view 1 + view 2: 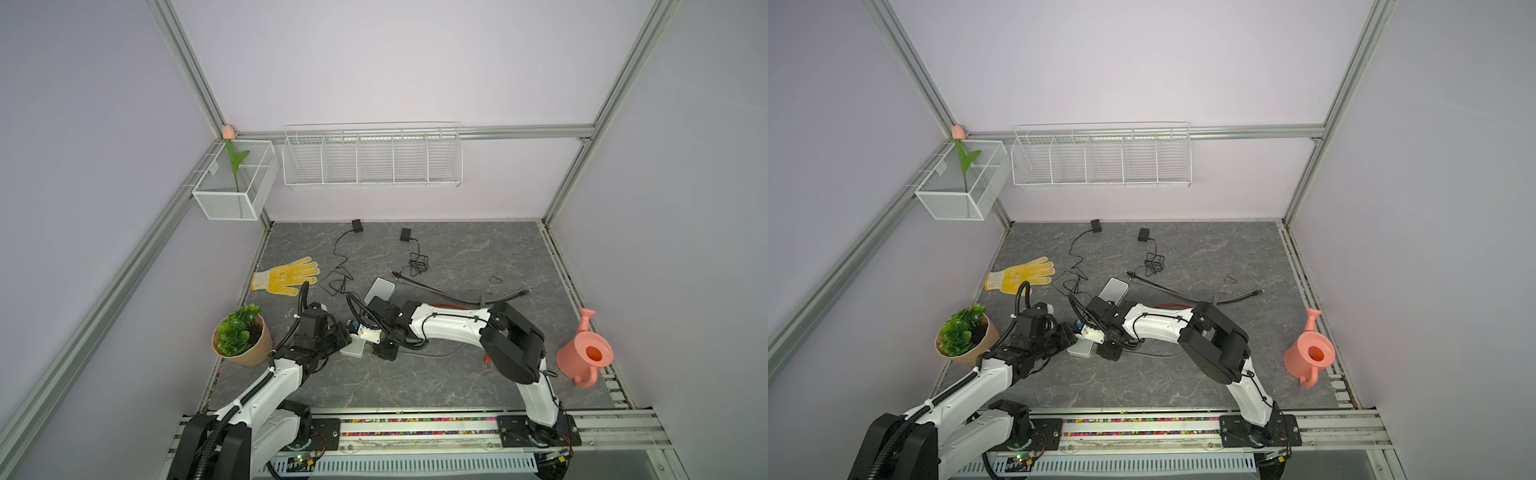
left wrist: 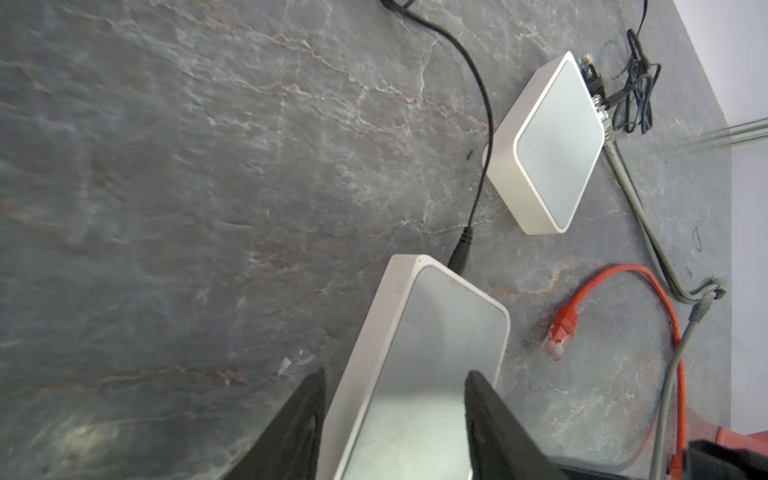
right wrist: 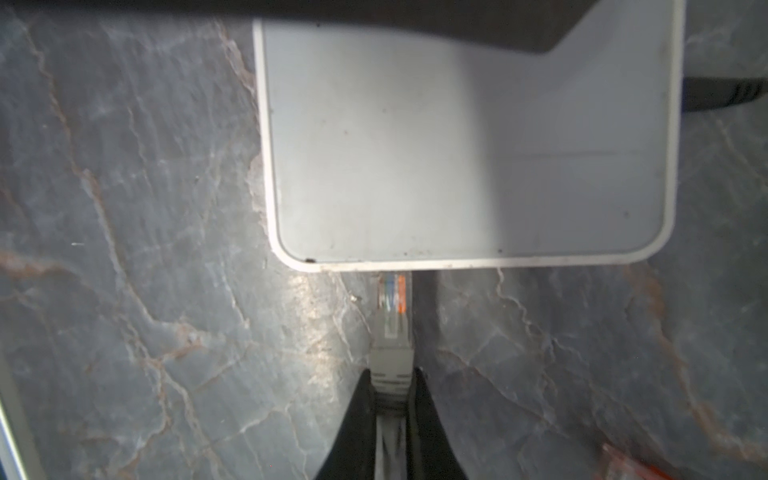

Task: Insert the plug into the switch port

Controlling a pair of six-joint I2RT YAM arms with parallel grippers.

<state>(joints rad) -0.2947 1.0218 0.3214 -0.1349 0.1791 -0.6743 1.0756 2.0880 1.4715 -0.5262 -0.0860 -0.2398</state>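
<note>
A white switch lies on the grey table, seen in both top views. My left gripper is open just over it. My right gripper is shut on the grey boot of a network plug. The plug's clear tip meets the near edge of the switch from the side opposite my left gripper. The port itself is hidden under that edge. A black power lead enters the switch's far end.
A second white switch with cables plugged in lies farther back. An orange cable with a loose plug and a grey cable lie beside it. A potted plant, a yellow glove, two black adapters and a pink watering can ring the table.
</note>
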